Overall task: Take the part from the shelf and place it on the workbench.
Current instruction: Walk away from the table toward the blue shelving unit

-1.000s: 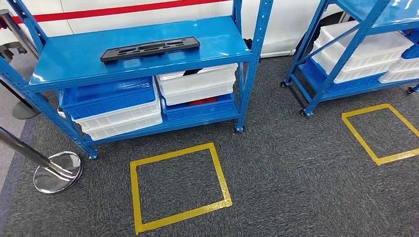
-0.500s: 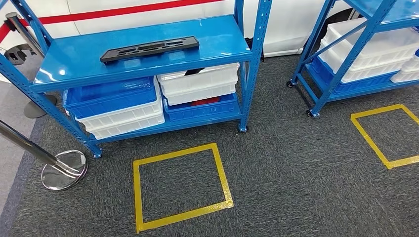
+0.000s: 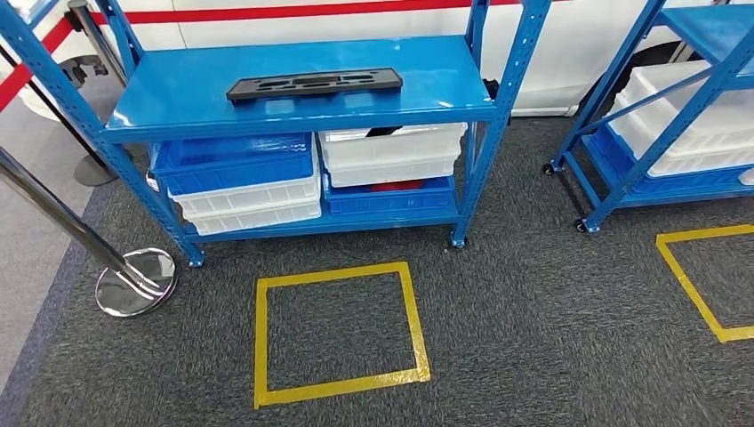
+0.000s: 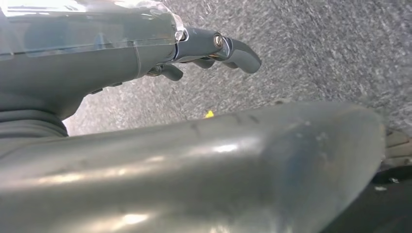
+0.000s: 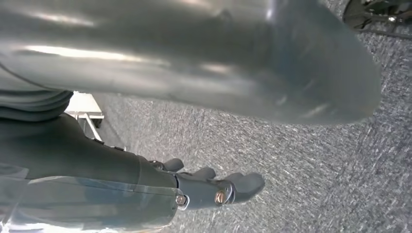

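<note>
Part (image 3: 314, 84) unlabelled, flat on shelf (image 3: 187, 98).

no readable text, labels or numbers — shelf, bins unmarked, floor marked with yellow tape

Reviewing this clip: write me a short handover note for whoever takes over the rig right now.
Left hand: hangs over the carpet, holds nothing, fingers loosely apart.
Right hand: the same, empty, hanging at the side.
The black part lies flat on the top board of the blue shelf, untouched.
Done: nothing yet.
Left: step up to the shelf, pick up the part, carry it to the workbench.
</note>
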You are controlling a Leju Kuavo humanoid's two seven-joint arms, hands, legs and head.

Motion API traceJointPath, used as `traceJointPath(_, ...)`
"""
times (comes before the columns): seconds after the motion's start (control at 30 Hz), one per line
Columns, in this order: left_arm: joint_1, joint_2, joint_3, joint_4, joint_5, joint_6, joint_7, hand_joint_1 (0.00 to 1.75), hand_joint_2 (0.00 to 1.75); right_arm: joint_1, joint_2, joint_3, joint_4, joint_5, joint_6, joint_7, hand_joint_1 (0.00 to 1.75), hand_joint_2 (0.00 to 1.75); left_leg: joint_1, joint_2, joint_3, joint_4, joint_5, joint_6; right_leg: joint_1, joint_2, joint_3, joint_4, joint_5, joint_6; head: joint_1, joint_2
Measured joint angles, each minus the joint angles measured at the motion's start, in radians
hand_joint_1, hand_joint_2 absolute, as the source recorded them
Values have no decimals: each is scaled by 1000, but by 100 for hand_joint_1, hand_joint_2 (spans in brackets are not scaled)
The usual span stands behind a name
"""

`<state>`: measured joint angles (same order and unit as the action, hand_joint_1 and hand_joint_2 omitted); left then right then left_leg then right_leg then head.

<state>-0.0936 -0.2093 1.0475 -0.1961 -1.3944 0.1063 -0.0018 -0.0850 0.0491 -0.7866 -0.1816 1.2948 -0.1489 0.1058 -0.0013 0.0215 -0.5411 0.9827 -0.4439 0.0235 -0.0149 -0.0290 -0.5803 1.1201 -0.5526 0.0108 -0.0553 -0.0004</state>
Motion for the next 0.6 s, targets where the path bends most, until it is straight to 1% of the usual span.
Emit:
traceJointPath(0.03, -1, -1, 0, 0, 0, -1, 1, 0, 0, 2, 3, 0, 0, 0, -2, 2, 0, 0, 0, -3, -1, -1, 1, 3, 0, 14, -31, 62, -32, 2, 0, 0)
traceJointPath(0.07, -1, -1, 0, 0, -1, -1, 1, 0, 0, 4, 7, 0, 0, 0, -3, 5, 0, 0, 0, -6, -3, 0, 2, 4, -1, 20, -61, 122, -55, 4, 0, 0)
traceJointPath(0.1, 0, -2, 0, 0, -1, -2, 2, 0, 0, 6, 10, -1, 0, -1, -3, 7, 0, 0, 0, -10, -4, 2, 1, 3, -2, 22, -81, 158, -61, 6, 0, 0)
traceJointPath(0.13, 0, -2, 0, 0, -2, -3, 2, 0, 0, 7, 13, -1, 0, -3, -2, 8, 0, 0, 1, -13, -5, 5, 0, 2, -3, 23, -84, 160, -47, 8, 0, 0)
traceJointPath(0.17, 1, -2, 0, 0, -4, -4, 1, 0, 0, 8, 16, -2, 0, -6, 1, 6, 0, 0, 1, -17, -5, 9, -2, 0, -5, 23, -69, 123, -15, 9, 0, 0)
traceJointPath(0.2, 1, -2, 0, 0, -5, -4, 1, 0, 0, 9, 17, -2, 0, -8, 4, 4, 0, 0, 2, -20, -5, 14, -6, -3, -7, 23, -40, 57, 23, 10, 0, 0)
traceJointPath(0.23, 0, -3, 0, 0, -6, -4, -1, 0, 0, 9, 17, -3, 0, -9, 7, 1, 0, 0, 1, -23, -7, 21, -10, -8, -8, 25, -12, -5, 51, 9, 0, 0)
traceJointPath(0.27, 0, -3, 0, 0, -7, -4, -2, 0, 0, 8, 18, -3, 0, -10, 10, 0, 0, 0, 0, -25, -9, 27, -14, -13, -8, 26, 8, -52, 68, 6, 0, 0)
traceJointPath(0.3, -1, -4, 0, 0, -8, -5, -4, 0, 0, 8, 18, -3, 0, -10, 11, 1, 0, 0, -2, -26, -11, 32, -16, -18, -7, 28, 17, -76, 73, 2, 0, 0)
traceJointPath(0.37, -1, -4, 0, 0, -8, -5, -7, 0, 0, 7, 18, -4, 0, -10, 10, 6, 0, 0, -2, -27, -12, 33, -17, -28, -3, 29, 16, -80, 72, -10, 0, 0)
traceJointPath(0.4, -1, -4, 0, 0, -8, -5, -7, 0, 0, 7, 18, -5, 0, -10, 10, 8, 0, 44, -1, -27, -12, 34, -18, -34, -4, 28, 17, -82, 73, -15, 0, 0)
traceJointPath(0.43, -1, -4, 0, 0, -9, -5, -8, 0, 0, 7, 17, -5, 0, -11, 10, 9, 0, 87, 0, -27, -16, 44, -27, -39, -6, 27, 18, -85, 75, -21, 0, 0)
traceJointPath(0.47, -1, -4, 0, 0, -9, -5, -8, 0, 0, 7, 14, -5, 0, -11, 10, 10, 0, 131, 2, -27, -28, 72, -46, -45, -8, 25, 18, -87, 77, -27, 0, 0)
traceJointPath(0.5, -1, -4, 0, 0, -9, -5, -8, 0, 0, 7, 11, -5, 0, -11, 9, 10, 0, 175, 4, -27, -49, 120, -75, -50, -9, 24, 18, -88, 78, -31, 0, 0)
traceJointPath(0.57, 0, -4, 0, 0, -8, -5, -8, 0, 0, 8, 5, -5, 0, -9, 2, 13, 0, 175, 7, -27, -110, 255, -139, -58, -7, 21, 17, -88, 77, -35, 0, 0)
traceJointPath(0.6, 1, -4, 0, 0, -8, -5, -8, 0, 0, 8, 3, -5, 0, -8, -3, 18, 0, 175, 8, -27, -133, 305, -153, -61, -7, 20, 17, -88, 77, -36, 0, 0)
